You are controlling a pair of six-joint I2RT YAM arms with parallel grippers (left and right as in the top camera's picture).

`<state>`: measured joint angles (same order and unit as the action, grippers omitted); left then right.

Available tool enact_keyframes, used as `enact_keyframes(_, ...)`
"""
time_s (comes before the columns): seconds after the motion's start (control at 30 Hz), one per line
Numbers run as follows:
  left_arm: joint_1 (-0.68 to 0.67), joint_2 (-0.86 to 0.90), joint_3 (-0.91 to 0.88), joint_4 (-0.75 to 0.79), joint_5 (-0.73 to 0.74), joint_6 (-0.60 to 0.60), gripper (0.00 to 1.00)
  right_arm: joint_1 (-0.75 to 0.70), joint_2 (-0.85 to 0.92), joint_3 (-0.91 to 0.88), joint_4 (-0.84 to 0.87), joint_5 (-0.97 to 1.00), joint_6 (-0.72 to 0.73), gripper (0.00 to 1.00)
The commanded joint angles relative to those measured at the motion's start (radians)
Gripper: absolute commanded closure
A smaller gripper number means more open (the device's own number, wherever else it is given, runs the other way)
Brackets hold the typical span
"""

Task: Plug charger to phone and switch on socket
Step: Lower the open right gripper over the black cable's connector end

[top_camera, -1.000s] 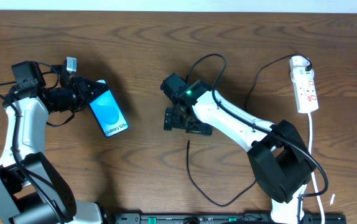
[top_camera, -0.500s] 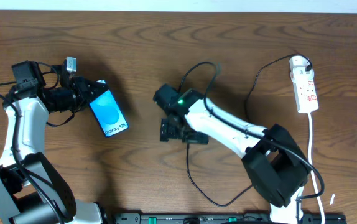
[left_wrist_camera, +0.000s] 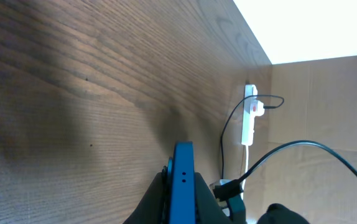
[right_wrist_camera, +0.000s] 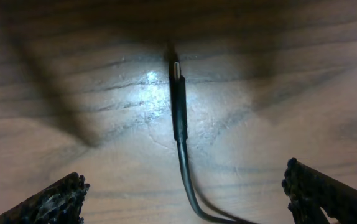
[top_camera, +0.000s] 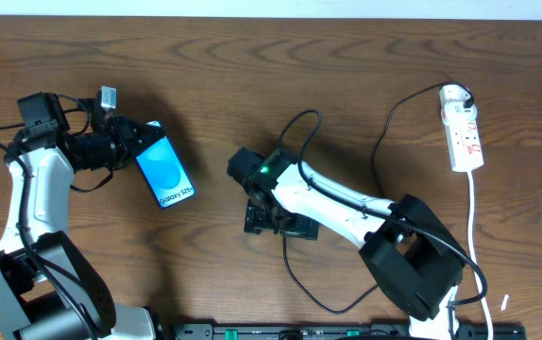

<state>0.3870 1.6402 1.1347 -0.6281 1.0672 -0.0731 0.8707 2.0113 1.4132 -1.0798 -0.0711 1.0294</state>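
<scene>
Lower centre: phone (left_wrist_camera: 183, 186) seen edge-on, blue rim upright, pinched between the dark fingers of the left gripper (left_wrist_camera: 181, 200). Wooden table (left_wrist_camera: 73, 93) fills the left of the frame. Right of centre: white socket (left_wrist_camera: 249, 118), well apart. Thin black charger (left_wrist_camera: 223, 149) curves down from it.

I count one phone (top_camera: 165, 170) at the upper left of the overhead frame, one charger (right_wrist_camera: 178, 112) whose cable runs through the lower middle, and one socket (top_camera: 465, 132) at the upper right, with one white cord (top_camera: 474, 217) down the right edge. I have two arms, each with one gripper: left gripper (top_camera: 137, 144), right gripper (top_camera: 276, 225). There is one table (top_camera: 252, 76).
</scene>
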Motion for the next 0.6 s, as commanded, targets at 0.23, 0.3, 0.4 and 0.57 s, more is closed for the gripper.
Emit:
enact_keyframes(0.23,0.002,-0.022,0.032,-0.003,0.023,0.010,0.93,0.008,0.011,-0.035,0.087,0.032,0.031,0.01)
enact_keyframes(0.3,0.002,-0.022,0.032,-0.003,0.023,0.010,0.93,0.008,0.011,-0.035,0.087,0.036,0.031,0.01)
enact_keyframes(0.4,0.002,-0.022,0.032,-0.004,0.024,0.010,0.93,0.008,0.016,-0.035,0.093,0.036,0.031,0.01)
enact_keyframes(0.57,0.002,-0.022,0.032,-0.004,0.024,0.010,0.93,0.007,0.041,-0.035,0.101,0.030,0.029,0.01)
